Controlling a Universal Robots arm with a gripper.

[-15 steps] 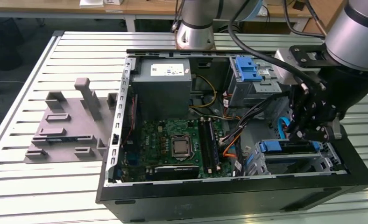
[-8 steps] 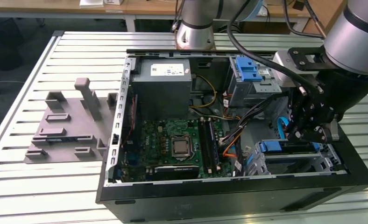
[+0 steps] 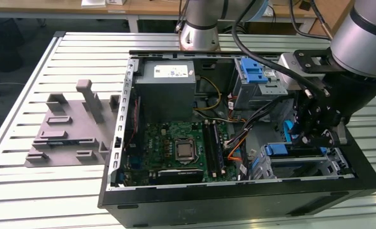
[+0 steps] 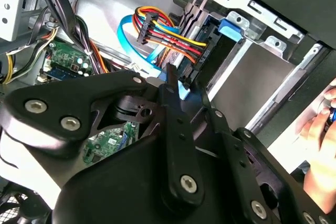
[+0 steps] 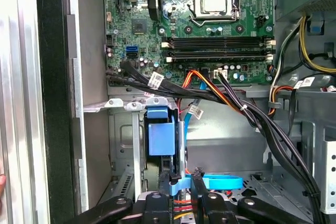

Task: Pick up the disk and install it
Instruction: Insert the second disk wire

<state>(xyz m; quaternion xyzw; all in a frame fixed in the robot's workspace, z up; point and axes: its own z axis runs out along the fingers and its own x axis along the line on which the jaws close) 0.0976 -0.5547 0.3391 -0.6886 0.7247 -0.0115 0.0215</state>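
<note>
My gripper reaches down into the open computer case, at the drive bay on the exterior view's right. In the first wrist view the gripper has its two black fingers close together on a thin, blue-edged slab, the disk, seen edge-on. The disk runs from the fingers into the silver cage, right beside the cage's blue latch. In the second wrist view only a sliver of the disk's blue rail shows between the fingers of the gripper. Most of the disk is hidden.
Black and coloured cable bundles and a blue data cable cross just past the cage. The green motherboard and grey power supply box fill the case. A grey fixture block lies on the slatted table. A person's hand is beside the case.
</note>
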